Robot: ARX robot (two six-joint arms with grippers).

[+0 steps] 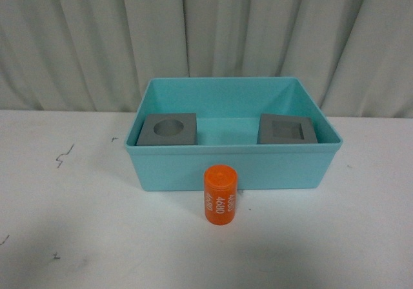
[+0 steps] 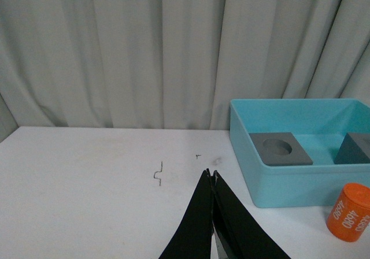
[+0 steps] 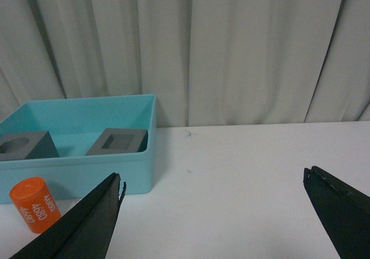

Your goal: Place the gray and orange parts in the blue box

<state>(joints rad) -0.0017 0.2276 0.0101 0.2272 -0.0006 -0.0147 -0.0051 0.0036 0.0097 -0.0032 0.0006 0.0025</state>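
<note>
1. The left hand (image 2: 213,175) hangs over bare table (image 1: 77,224), well left of the work. Its thin black fingers are pressed together at the tips and grip nothing.
2. The blue box (image 1: 232,166) is smooth turquoise plastic with sloping walls and a rim. In its left half sits the gray cube with the round recess (image 1: 168,129), matte and sharp-edged.
3. The orange cylinder (image 1: 221,194) stands upright on the table just in front of the box's near wall, outside it. It is glossy, with white numbers on its side. This is the one part left to place.
4. Risks, as I judge them:
   - A finger clipping the cylinder's side could tip it, and a round body would roll away.
   - Its slick curved surface may slip in a shallow or off-centre pinch.
   - A finger going behind it could strike the box wall and shove the box.
5. The gray cube with the square recess (image 1: 287,131) lies in the box's right half.
6. The right hand (image 3: 213,178) is spread wide and empty.
</note>
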